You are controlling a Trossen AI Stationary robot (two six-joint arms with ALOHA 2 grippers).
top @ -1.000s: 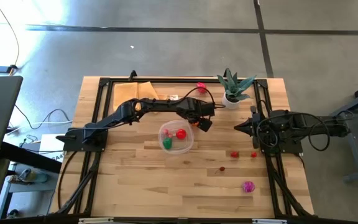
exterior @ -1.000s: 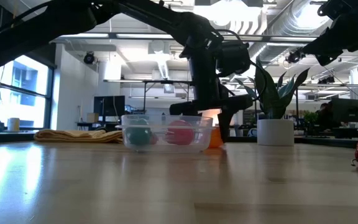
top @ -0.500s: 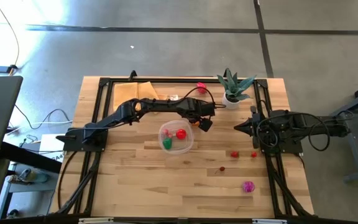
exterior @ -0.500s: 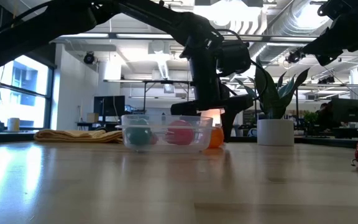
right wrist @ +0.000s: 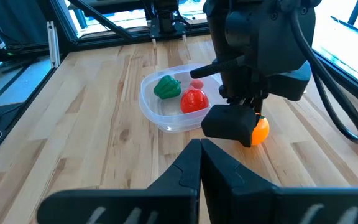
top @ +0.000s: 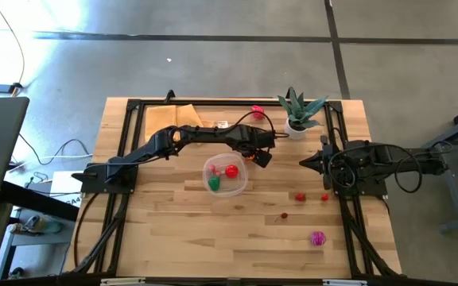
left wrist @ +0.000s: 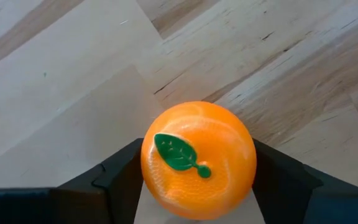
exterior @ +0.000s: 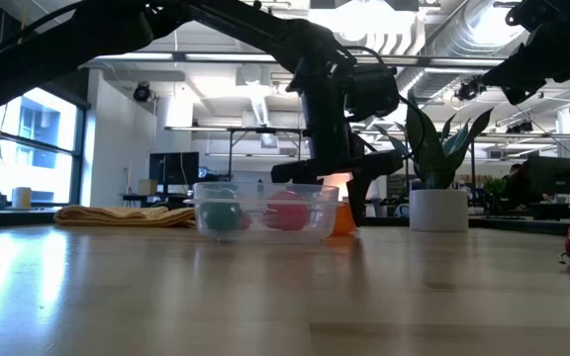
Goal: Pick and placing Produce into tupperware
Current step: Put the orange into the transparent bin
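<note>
Table: a light wooden top with a dark metal frame round its edges, seen from above with one arm at each side.
Left arm: reaches from the left edge across the table, ending just beside the tupperware's far right corner.
Right arm: waits at the right side, pointed toward the middle.
Tan cloth: folded, near the far edge, partly under the left arm.
Potted plant: spiky green leaves in a white pot, at the far right.
Tupperware: clear, shallow, rounded corners, lid off, standing near the table's centre.
Tupperware contents: a red tomato-like piece, a green pepper-like piece and a small pink piece behind the red one.
Left gripper: its two dark fingers press both sides of the orange, clamped on it, down at the tabletop.
Orange: a round toy fruit with a green leaf printed on top, outside the tupperware, just beside its wall; whether it touches the wood cannot be told.
Right gripper: fingertips pressed together, nothing between them.
Loose produce: a magenta piece near the front right, two small red pieces before the right arm, a tiny dark red one nearer the front, and a red piece at the far edge.
Writing: no readable label or brand on any item.
</note>
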